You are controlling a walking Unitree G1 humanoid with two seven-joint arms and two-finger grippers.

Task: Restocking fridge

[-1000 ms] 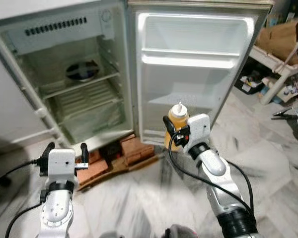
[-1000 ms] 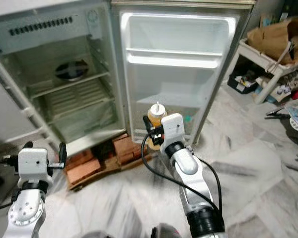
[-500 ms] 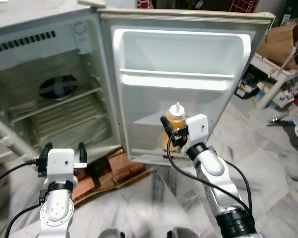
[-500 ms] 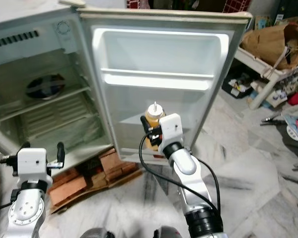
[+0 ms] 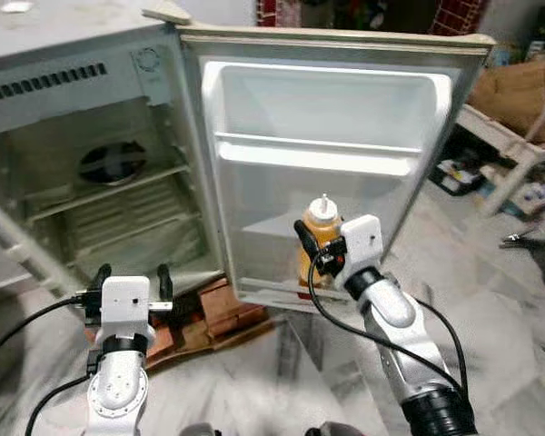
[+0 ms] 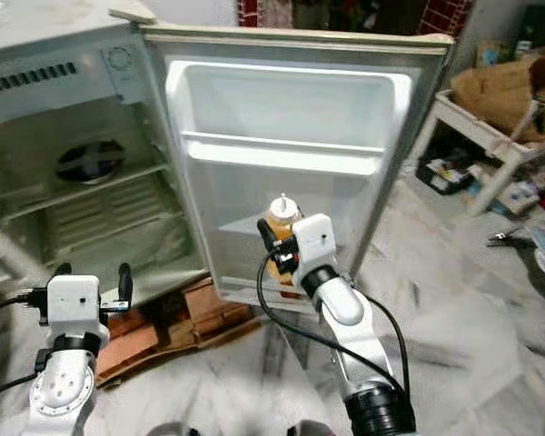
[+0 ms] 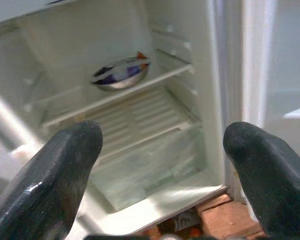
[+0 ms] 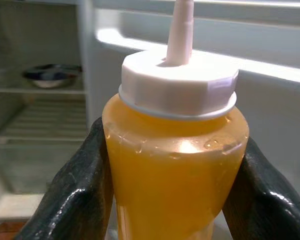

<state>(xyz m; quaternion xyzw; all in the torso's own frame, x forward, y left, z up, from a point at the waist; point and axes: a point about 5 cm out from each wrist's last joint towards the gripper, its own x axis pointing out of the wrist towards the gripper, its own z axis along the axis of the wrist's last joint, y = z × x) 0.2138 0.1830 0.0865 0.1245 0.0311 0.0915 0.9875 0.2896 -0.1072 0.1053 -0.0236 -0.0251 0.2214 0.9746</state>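
Having drifted little against the open fridge door [image 5: 327, 173] since a moment earlier, though with the head camera itself swinging. Holding the squeeze bottle [image 5: 319, 238] upright in the right pincer [image 5: 320, 257], black fingers [image 8: 85, 200] clamped on its orange body. Hanging just in front of the door's lower shelf [image 5: 282, 292], not yet resting on it. Pointing the white nozzle [image 8: 180, 31] straight up, long axis vertical. Probably nearing placement, a short lowering into the door remaining. Hovering the left pincer [image 5: 130, 277] apart and empty, facing the fridge interior [image 5: 109, 209] left of the door, a bowl [image 7: 119, 74] sitting on its upper rack.
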